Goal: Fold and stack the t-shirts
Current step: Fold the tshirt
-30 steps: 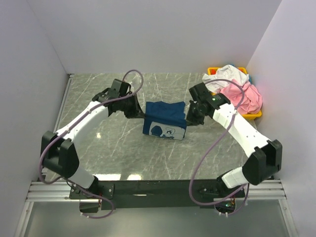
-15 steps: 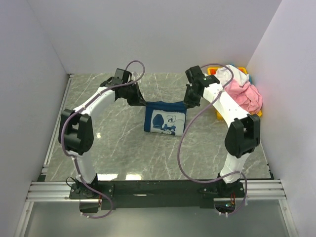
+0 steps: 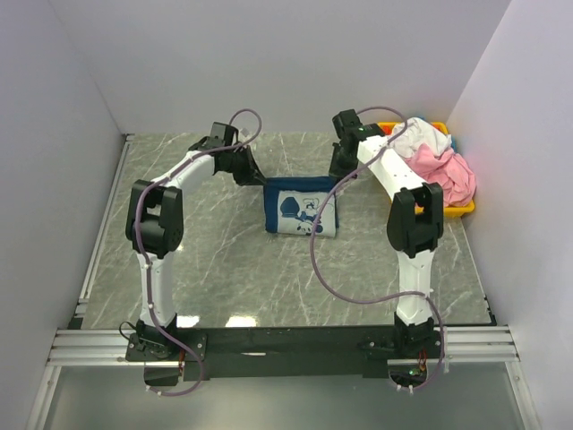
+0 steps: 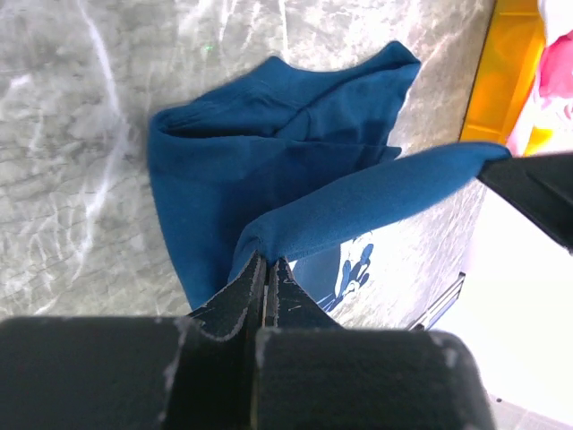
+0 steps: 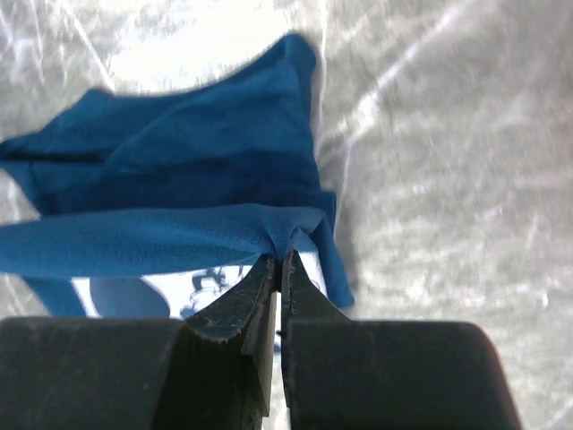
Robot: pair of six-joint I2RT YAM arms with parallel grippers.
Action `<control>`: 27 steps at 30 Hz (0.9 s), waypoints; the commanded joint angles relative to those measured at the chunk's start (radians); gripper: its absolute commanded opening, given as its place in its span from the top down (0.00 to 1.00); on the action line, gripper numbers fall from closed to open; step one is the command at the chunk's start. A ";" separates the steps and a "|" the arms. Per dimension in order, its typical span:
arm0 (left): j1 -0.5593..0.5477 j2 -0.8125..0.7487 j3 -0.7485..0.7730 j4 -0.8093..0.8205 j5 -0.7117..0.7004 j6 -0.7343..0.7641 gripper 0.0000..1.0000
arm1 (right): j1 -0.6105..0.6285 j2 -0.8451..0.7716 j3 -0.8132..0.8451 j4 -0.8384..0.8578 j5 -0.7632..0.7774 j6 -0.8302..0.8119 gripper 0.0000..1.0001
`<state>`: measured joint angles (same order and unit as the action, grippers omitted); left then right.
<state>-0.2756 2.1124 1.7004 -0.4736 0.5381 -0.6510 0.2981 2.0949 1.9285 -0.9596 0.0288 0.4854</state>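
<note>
Far across table [image 3: 224, 269], 2 arms [image 3: 192, 166] [image 3: 394, 175] outstretched, end effectors [image 4: 266, 262] [image 5: 277, 262] clamping navy t-shirt [image 3: 300, 210]

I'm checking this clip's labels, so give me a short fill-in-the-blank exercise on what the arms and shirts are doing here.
The t-shirt pinched by the left gripper and the right gripper is ____ in colour.
The pink t-shirt and the white t-shirt lie in a bin that is ____.
That bin stands at the far ____ corner of the table.
The number of grippers shut on cloth is ____.
Missing words: blue; yellow; right; two.
</note>
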 commanded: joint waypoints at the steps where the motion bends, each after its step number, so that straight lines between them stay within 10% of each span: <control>1: 0.032 -0.005 0.051 0.032 -0.015 -0.009 1.00 | -0.027 0.046 0.092 -0.005 0.034 -0.042 1.00; 18: 0.064 0.027 0.039 0.020 -0.032 -0.029 1.00 | -0.037 0.198 0.250 -0.010 -0.026 -0.062 0.99; 20: 0.067 0.029 0.030 0.016 -0.038 -0.033 0.99 | -0.037 0.212 0.283 -0.013 -0.026 -0.070 0.85; 23: 0.069 0.012 0.005 0.020 -0.059 -0.039 0.88 | -0.037 0.223 0.303 -0.008 -0.069 -0.087 0.49; 24: 0.069 0.006 -0.001 0.023 -0.079 -0.042 0.70 | -0.037 0.212 0.302 -0.007 -0.075 -0.094 0.40; 27: 0.072 -0.023 -0.022 0.023 -0.102 -0.045 0.43 | -0.037 0.160 0.251 0.022 -0.078 -0.105 0.37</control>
<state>-0.2153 2.1509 1.6951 -0.4599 0.4862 -0.6895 0.2718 2.3207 2.1769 -0.9646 -0.0444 0.4095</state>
